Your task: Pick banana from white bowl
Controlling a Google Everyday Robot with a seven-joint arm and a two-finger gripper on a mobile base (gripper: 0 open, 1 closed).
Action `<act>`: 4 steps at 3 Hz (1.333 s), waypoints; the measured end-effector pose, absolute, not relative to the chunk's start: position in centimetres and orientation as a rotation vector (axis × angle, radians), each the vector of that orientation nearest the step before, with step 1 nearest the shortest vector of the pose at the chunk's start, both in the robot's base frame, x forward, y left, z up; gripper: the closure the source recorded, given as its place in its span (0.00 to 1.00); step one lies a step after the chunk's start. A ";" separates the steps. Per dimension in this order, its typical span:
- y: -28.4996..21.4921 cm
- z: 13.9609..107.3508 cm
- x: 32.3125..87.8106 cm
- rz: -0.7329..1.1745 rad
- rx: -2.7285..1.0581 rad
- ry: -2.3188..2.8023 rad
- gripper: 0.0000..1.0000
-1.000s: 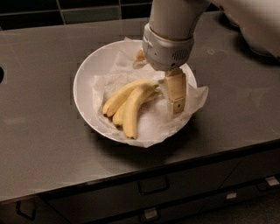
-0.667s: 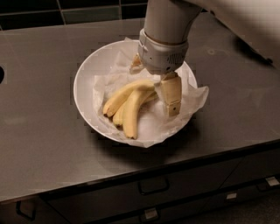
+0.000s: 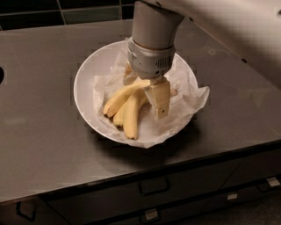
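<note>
One bunch of three pale yellow bananas, the banana (image 3: 125,107) of the task, lies inside the white bowl (image 3: 83,83) at the centre of the frame, resting on a crumpled sheet of white paper (image 3: 193,94) that lines the bowl and overhangs its rim at the right and lower edge. The fruit tips point toward the lower left of the frame; the stem end runs up and to the right, beneath the gripper (image 3: 145,97). The gripper hangs directly over the bowl, just right of its centre, on a grey cylindrical wrist (image 3: 153,39) that enters from the top of the frame. Its two fingers stand apart: one tan finger (image 3: 160,99) reaches down on the right side of the stem end, its tip on or just above the paper, and the other shows only partly behind the bunch at the upper left. The stem end sits between them; whether either finger presses on the fruit cannot be judged. The bowl stands on a dark grey counter (image 3: 39,132), with drawer fronts (image 3: 153,186) below it and dark tiles (image 3: 66,13) along the top edge.
</note>
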State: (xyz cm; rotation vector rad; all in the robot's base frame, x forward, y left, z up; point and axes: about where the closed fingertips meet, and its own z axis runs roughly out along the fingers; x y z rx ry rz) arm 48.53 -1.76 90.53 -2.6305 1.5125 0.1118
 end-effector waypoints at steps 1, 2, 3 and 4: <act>-1.3 90.0 48.5 0.125 -2.644 1.505 0.28; -1.0 89.7 48.6 0.132 -2.657 1.496 0.31; -0.9 89.5 48.6 0.137 -2.662 1.494 0.34; -0.5 89.3 48.7 0.139 -2.675 1.480 0.35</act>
